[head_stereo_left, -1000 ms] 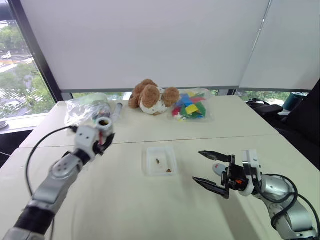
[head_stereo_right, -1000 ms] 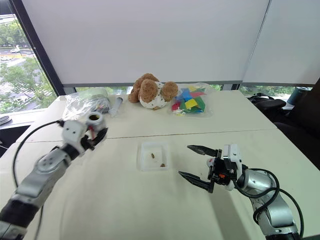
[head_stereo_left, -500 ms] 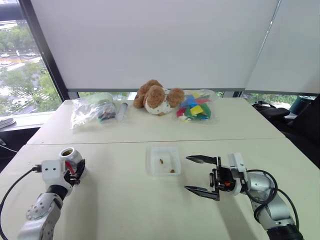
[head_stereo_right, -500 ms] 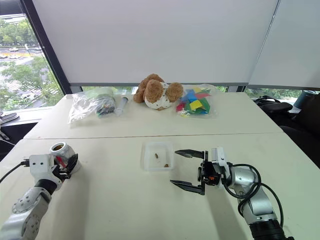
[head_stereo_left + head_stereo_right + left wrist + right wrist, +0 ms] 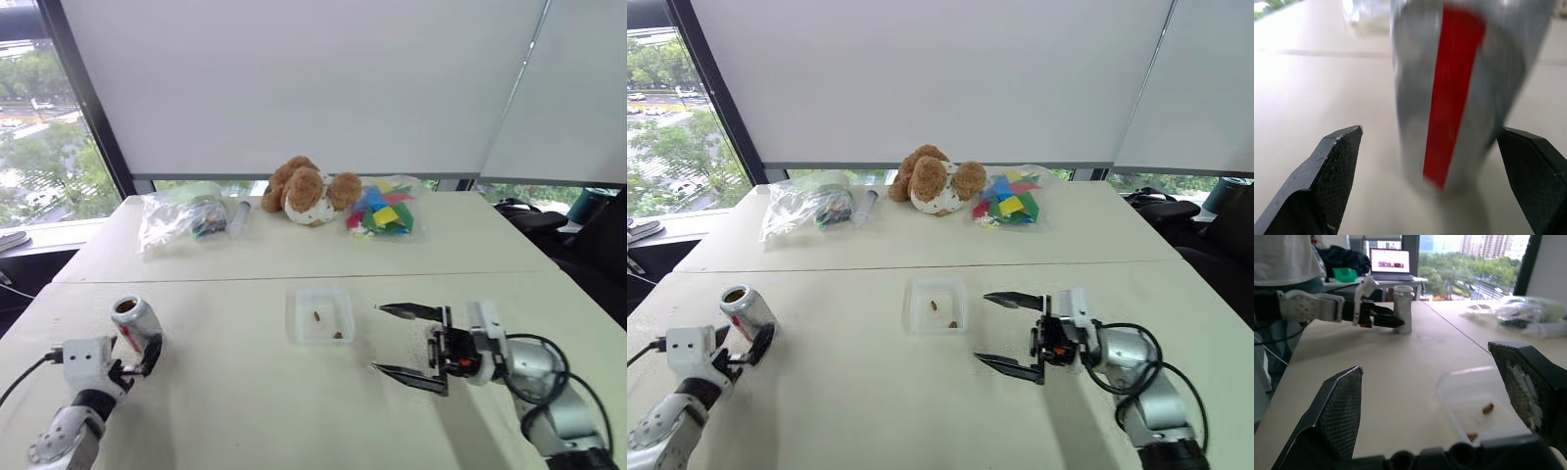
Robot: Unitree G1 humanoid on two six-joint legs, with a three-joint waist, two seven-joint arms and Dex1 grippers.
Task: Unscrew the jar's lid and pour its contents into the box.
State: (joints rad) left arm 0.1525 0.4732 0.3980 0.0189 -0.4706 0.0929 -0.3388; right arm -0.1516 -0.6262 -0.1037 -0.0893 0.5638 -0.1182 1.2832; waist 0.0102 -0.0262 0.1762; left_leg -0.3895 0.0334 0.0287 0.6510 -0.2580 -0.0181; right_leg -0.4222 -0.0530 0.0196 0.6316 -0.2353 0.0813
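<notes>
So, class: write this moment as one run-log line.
left gripper: open around jar | jar: on table, no lid | right gripper: open, empty | box: brown bits inside

1. A cream table [image 5: 245,411] is filling the foreground, a seam running across it.
2. White roller blinds [image 5: 294,78] are covering the wall behind the table.
3. A window [image 5: 49,147] at the left is letting in daylight, with trees and a street showing outside.
4. A dark window frame [image 5: 83,98] is slanting beside the blinds.
5. A laptop [image 5: 1386,262] is glowing on a far desk.
</notes>
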